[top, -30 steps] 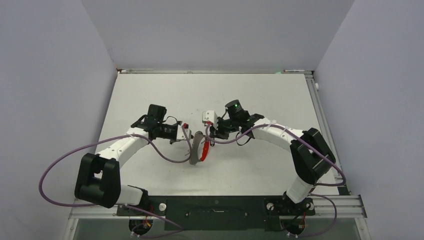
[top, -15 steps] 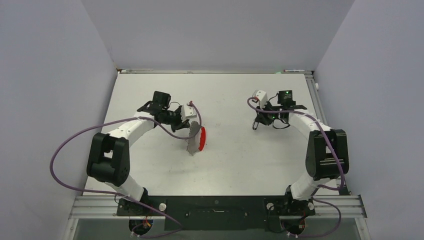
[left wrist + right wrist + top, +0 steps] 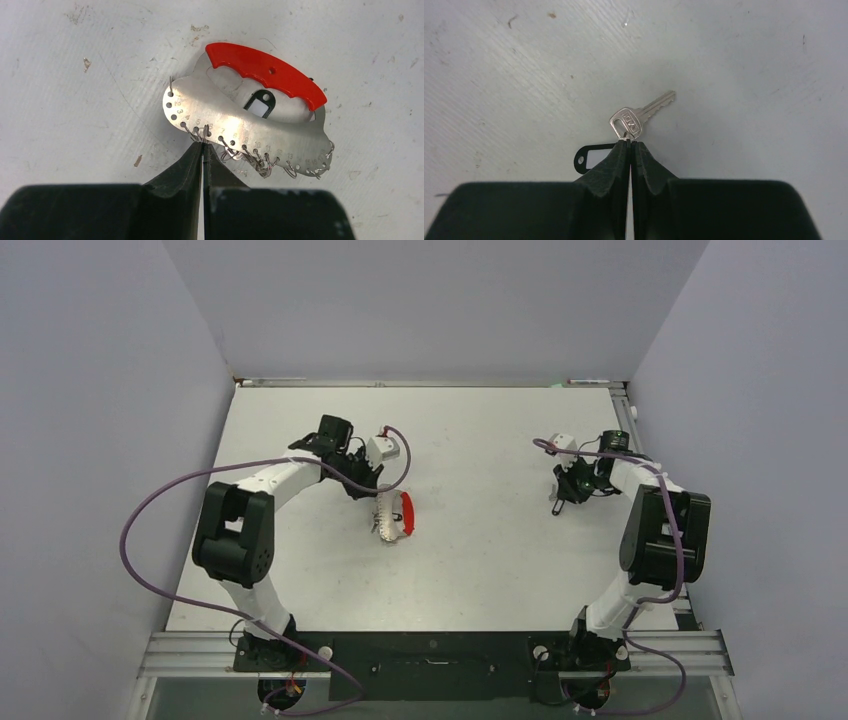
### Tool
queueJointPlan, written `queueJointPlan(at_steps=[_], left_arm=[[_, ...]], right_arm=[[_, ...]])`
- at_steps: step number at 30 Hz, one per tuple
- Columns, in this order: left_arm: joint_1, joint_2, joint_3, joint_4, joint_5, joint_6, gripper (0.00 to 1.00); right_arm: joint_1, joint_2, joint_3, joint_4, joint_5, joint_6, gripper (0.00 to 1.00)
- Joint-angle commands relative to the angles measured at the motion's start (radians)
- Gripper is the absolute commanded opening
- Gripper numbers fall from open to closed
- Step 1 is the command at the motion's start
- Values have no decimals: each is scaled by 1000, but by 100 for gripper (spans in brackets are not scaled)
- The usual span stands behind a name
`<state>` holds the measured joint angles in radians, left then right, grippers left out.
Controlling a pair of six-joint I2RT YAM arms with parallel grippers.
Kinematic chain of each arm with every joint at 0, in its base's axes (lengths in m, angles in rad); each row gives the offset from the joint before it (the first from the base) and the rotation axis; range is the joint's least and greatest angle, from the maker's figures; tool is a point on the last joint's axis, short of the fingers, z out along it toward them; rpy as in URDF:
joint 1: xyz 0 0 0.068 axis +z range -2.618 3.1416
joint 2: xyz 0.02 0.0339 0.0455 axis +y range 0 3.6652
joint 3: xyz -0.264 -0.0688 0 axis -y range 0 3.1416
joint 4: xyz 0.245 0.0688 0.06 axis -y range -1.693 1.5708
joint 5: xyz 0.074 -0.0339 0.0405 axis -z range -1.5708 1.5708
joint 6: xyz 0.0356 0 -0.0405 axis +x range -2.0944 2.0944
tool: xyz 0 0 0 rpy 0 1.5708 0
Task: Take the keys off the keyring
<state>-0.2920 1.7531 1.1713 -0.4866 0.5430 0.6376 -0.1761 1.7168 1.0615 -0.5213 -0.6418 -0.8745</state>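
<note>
The keyring [image 3: 235, 117] is a curved grey metal band with a red grip [image 3: 265, 75] and thin wire rings along its numbered edge. It lies on the table left of centre in the top view [image 3: 392, 518]. My left gripper [image 3: 202, 143] is shut on wire rings at the band's edge; it also shows in the top view [image 3: 380, 494]. A black tag [image 3: 260, 104] shows through the band's opening. My right gripper [image 3: 629, 142], far right in the top view [image 3: 560, 502], is shut at the head of a pale silvery key [image 3: 638, 117]. Another black tag [image 3: 588, 157] sticks out beside its fingers.
Purple cables [image 3: 150, 510] loop off both arms. The white table [image 3: 470, 570] has grey walls on three sides and a metal rail [image 3: 640, 470] along its right edge. The arm bases stand at the near edge.
My right gripper has pulled away from the keyring to the far right with the silvery key. My left gripper has shifted the keyring slightly back and right, still pinching it.
</note>
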Motion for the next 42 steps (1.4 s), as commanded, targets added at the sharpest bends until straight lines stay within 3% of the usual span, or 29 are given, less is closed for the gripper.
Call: queueJointPlan(at_steps=[1,3,5,8,14,21,22,23,28,30,33,36,42], left_arm=[[-4,37,78,8,-20,-192,0],[-4,53,94,7,-15,-240,0],[-5,63,90,19,-13,-277,0],[-6,61,72,55,-13,-329,0],[-6,47,58,72,35,-416,0],[-6,-20,-4,153,93,-517,0],[-6,-23,-9,157,108,-538,0],[-6,-25,-15,164,121,-560,0],[-4,-51,-62,215,166,-663,0],[-4,-61,-79,237,176,-694,0],[-4,-67,-102,262,196,-756,0],[-6,-65,-130,299,209,-819,0],[-6,-77,-245,526,189,-1041,0]], right_arm=[[-15,21,39,-10,55,-54,5],[-14,33,45,1,72,-48,6],[-14,49,53,2,98,-46,15],[-13,64,75,-25,111,-50,46],[42,-22,96,-29,81,-7,69],[207,-123,112,82,-2,194,98],[226,-134,114,111,-32,223,91],[242,-149,110,154,-64,267,90],[263,-216,-29,626,-185,755,90],[268,-204,-64,724,-275,821,90],[325,-139,-1,643,-310,827,90],[398,-93,53,487,-223,772,90],[542,-103,-6,444,-57,706,90]])
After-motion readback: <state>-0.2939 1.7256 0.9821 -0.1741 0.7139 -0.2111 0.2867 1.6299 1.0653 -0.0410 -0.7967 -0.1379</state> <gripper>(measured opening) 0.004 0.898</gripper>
